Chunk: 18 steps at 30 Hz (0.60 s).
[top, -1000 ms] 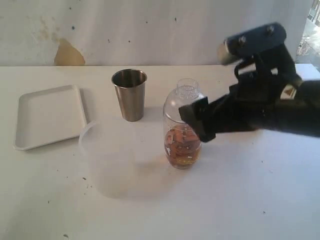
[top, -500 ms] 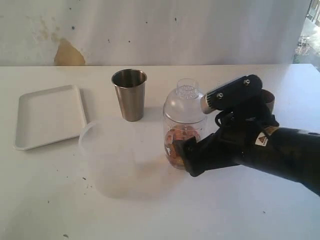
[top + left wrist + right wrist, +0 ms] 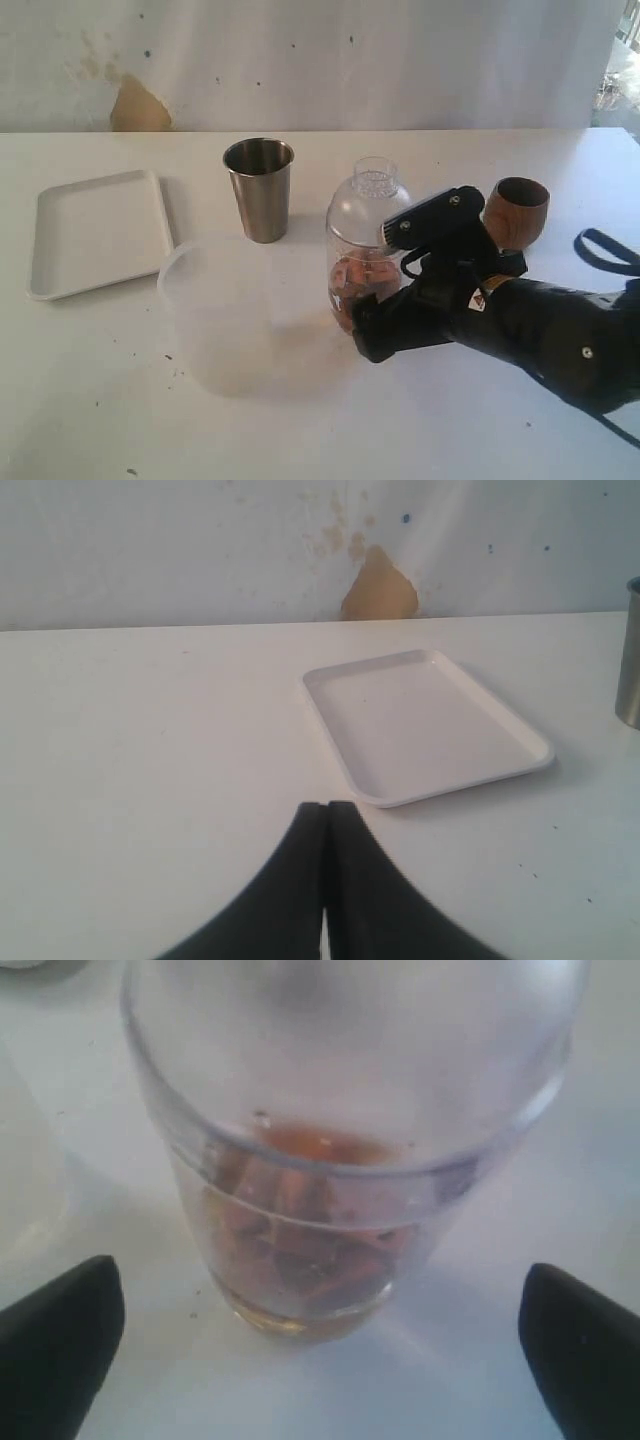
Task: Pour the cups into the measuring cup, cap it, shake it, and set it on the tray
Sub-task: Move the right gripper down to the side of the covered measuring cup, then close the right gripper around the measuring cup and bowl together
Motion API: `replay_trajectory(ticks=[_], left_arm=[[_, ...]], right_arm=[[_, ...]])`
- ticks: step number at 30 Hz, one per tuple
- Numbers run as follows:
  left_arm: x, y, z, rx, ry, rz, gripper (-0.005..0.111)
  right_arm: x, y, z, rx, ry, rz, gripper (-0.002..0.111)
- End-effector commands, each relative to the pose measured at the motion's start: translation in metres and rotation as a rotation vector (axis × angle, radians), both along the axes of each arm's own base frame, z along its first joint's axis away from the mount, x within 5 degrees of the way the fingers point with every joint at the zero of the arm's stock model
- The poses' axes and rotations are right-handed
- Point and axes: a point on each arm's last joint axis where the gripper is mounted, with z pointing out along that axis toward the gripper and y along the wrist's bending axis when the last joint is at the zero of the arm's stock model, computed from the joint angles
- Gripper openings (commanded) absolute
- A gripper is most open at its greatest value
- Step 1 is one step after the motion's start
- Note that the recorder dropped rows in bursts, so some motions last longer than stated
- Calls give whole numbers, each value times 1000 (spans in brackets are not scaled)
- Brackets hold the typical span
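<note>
Shake-grasp step, I'd say: right gripper (image 3: 320, 1338) jaws wide, straddling the base of the capped-looking measuring cup (image 3: 365, 215) mid-table, no contact visible; next, close squarely and lift; left gripper (image 3: 325, 880) shut, idle.

Bare lab-style test setup
Scuffed white table (image 3: 100, 400) against a plain white wall (image 3: 300, 60), brown stain (image 3: 138, 105) at upper left.

You can read no text. The small white sticker (image 3: 477, 301) on the black right arm (image 3: 560, 345) shows a warning triangle; marks on the tall clear plastic measuring cup (image 3: 365, 215) are blurred.
</note>
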Motion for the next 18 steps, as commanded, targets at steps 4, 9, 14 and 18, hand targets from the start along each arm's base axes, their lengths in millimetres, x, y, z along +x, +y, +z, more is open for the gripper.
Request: replay_trajectory(ticks=[4, 9, 14, 18], left_arm=[[0, 0, -1, -7, -5, 0, 0], [0, 0, -1, -7, -5, 0, 0], [0, 0, -1, -7, -5, 0, 0], [0, 0, -1, -7, -5, 0, 0]], right_arm=[[6, 15, -9, 71, -84, 114, 105], [12, 17, -19, 103, -107, 83, 105], [21, 20, -33, 137, -187, 71, 105], [26, 21, -44, 158, -236, 60, 105]])
